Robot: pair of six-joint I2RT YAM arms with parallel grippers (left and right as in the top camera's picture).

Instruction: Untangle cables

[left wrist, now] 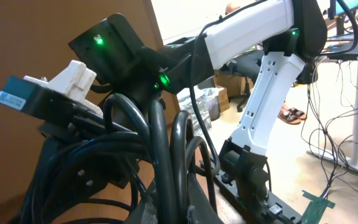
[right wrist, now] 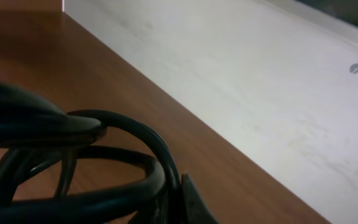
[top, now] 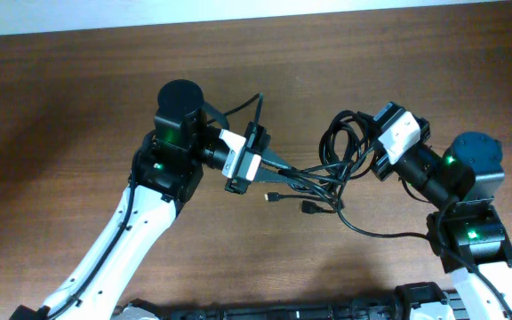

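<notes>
Black cables [top: 327, 173], thin, glossy and rubbery, hang bunched in a tangle between both tools above the brown wood-grain surface [top: 78, 98]. Rounded loops rise beside the right tool [top: 367, 153], and one strand curves away toward the right arm's base. Two small plug ends [top: 274, 197] dangle from the bundle. Left tool [top: 283, 166] tapers to a closed point, pinched on the cables' strands. Right tool is buried in loops with its fingers hidden, so I cannot tell its grip. In both wrist views smooth round cables crowd the lens.
</notes>
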